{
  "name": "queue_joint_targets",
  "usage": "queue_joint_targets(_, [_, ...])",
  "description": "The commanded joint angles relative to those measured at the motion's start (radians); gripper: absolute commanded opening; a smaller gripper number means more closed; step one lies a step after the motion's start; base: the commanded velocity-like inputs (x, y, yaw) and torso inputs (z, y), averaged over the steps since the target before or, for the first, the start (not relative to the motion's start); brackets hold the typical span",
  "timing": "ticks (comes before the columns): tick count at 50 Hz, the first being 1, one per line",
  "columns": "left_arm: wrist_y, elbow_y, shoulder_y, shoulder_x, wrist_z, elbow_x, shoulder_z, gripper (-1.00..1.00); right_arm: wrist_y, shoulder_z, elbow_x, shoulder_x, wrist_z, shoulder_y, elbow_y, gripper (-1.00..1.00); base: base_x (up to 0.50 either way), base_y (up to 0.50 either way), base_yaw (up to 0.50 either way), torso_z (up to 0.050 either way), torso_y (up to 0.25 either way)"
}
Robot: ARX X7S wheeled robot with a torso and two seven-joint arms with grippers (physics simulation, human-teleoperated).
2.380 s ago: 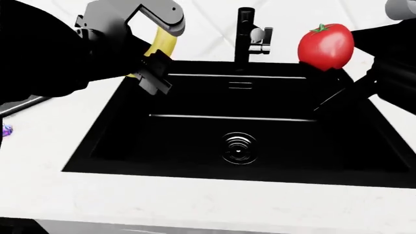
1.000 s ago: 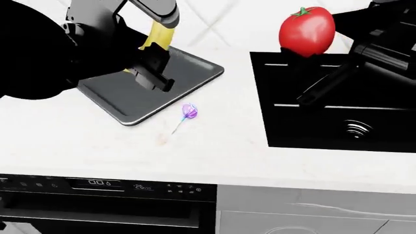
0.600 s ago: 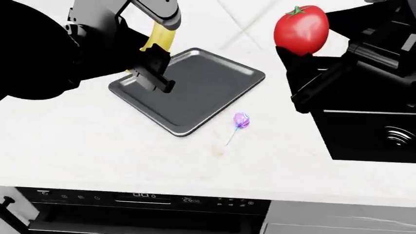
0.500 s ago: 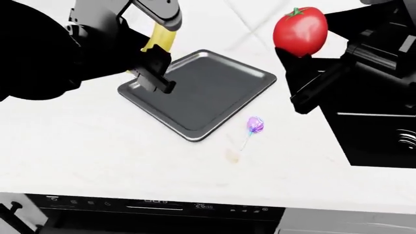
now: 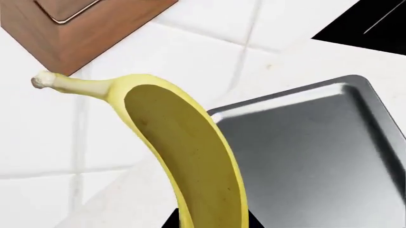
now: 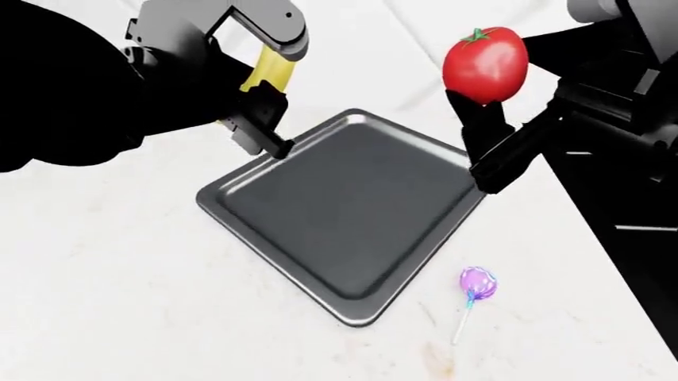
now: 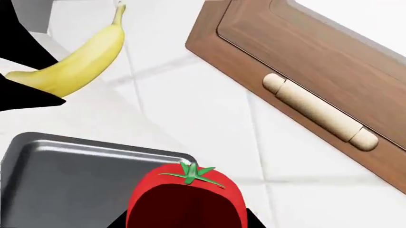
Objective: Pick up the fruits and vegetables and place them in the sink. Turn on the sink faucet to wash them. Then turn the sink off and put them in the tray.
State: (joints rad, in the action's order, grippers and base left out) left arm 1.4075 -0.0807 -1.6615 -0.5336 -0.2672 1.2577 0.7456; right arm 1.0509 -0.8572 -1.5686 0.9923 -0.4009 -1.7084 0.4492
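Both sets of fingers are clamped on produce: the left fingers (image 6: 260,119) hold the banana (image 6: 267,70), long axis near upright, over the tray's far left rim; the right fingers (image 6: 490,147) hold the tomato (image 6: 485,65) above its right edge. The tray (image 6: 350,214) lies bare just below both. A lollipop (image 6: 475,284) rests on the tabletop (image 6: 106,278) beside it, clear of either drop.

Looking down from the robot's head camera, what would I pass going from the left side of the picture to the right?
Left gripper holding the banana → grey tray → purple lollipop → right gripper holding up the red tomato → the black sink at the right edge.
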Motion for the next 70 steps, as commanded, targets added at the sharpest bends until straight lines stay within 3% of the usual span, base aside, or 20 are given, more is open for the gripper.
queue_joint_targets(1, [-0.006, 0.003, -0.012, 0.001, -0.001, -0.005, 0.014, -1.00, 0.011, 0.007, 0.012, -0.009, -0.001, -0.011, -0.014, -1.00, 0.19, 0.01, 0.00, 0.000, 0.000])
queue_joint_targets(14, [-0.019, 0.019, -0.030, 0.016, 0.030, -0.025, 0.055, -1.00, 0.072, -0.055, 0.040, -0.109, 0.066, -0.035, -0.117, -1.00, 0.00, 0.00, 0.00, 0.000, 0.002])
queue_joint_targets(45, [-0.040, 0.022, -0.035, 0.013, 0.025, -0.012, 0.068, -1.00, 0.119, -0.342, 0.388, -0.440, 0.406, -0.111, -0.494, -1.00, 0.00, 0.00, 0.00, 0.000, 0.001])
queue_joint_targets(70, [-0.053, 0.026, -0.040, 0.001, 0.034, -0.011, 0.087, -1.00, 0.118, -0.494, 0.498, -0.537, 0.527, -0.077, -0.656, -1.00, 0.00, 0.00, 0.00, 0.000, 0.000])
